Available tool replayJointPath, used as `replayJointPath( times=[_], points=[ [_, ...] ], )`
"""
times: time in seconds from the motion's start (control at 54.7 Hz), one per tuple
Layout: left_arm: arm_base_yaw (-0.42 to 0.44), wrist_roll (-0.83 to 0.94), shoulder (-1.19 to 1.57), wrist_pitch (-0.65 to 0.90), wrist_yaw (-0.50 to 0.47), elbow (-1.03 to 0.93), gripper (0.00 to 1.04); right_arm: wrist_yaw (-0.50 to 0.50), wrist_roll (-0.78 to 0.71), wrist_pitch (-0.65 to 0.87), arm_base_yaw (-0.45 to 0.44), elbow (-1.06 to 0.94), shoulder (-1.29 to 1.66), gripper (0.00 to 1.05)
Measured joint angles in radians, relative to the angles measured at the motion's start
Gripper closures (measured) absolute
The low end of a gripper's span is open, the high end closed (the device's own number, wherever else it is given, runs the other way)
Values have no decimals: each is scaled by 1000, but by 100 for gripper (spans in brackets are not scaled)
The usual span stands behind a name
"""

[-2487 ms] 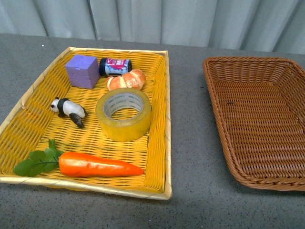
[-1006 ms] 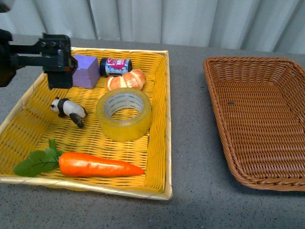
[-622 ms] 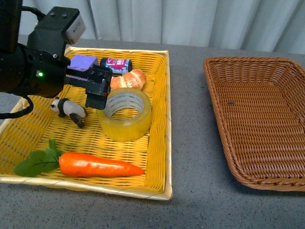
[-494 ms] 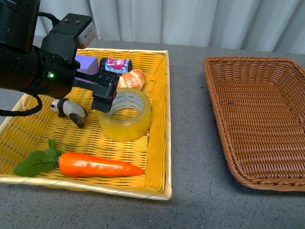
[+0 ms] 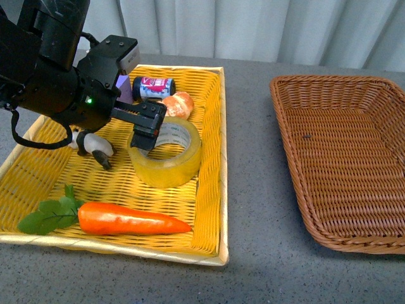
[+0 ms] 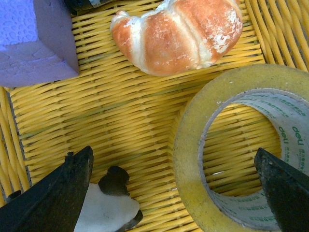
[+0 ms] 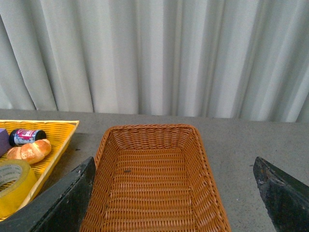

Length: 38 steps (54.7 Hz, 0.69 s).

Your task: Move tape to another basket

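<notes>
My tape (image 5: 164,154) lay flat on one face in the yellow tray (image 5: 212,158), a little left of centre in the front view. Its hole opened straight up, so its axis stood upright. Being round, it had no long side pointing anywhere across the tray.

It was a broad ring of translucent yellow film. Green print ran round the pale inner core, and the weave of the tray showed through the hole in the left wrist view (image 6: 186,145).

The croissant (image 5: 177,104) sat just above it in the front frame, the panda figure (image 5: 95,147) to its left, and the carrot (image 5: 130,220) below it along the tray's near edge.

My left gripper (image 5: 147,123) hung over the upper-left part of the ring's rim with its jaws spread wide. From the wrist, one finger showed by the panda and the other over the hole, with the ring's near wall between them. I could not tell whether either touched.

My right gripper (image 7: 174,200) was also wide apart, holding nothing, looking out across the table at the brown basket (image 7: 154,193). That basket filled the right of the front frame (image 5: 345,164), well apart from the tray.
</notes>
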Motion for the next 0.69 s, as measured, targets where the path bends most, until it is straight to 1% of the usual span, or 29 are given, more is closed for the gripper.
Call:
replayJointPath(
  times=[0.091, 0.329, 0.366, 0.421, 0.53, 0.585, 0.603, 0.695],
  points=[
    [0, 1, 21, -25, 0, 18, 6, 0, 0, 0, 0, 0, 0, 9],
    [-6, 17, 39, -29, -6, 31, 6, 0, 0, 0, 0, 0, 0, 9],
    [-8, 22, 39, -21, -13, 31, 11, 0, 0, 0, 0, 0, 0, 9],
    [-11, 23, 39, -20, -16, 31, 22, 0, 0, 0, 0, 0, 0, 9],
    [-21, 33, 42, -20, -27, 31, 49, 0, 0, 0, 0, 0, 0, 9],
    [-23, 34, 43, -20, -31, 31, 59, 0, 0, 0, 0, 0, 0, 9],
    [-24, 35, 43, -20, -30, 31, 61, 0, 0, 0, 0, 0, 0, 9],
    [-27, 40, 43, -21, -28, 31, 77, 0, 0, 0, 0, 0, 0, 9]
  ],
)
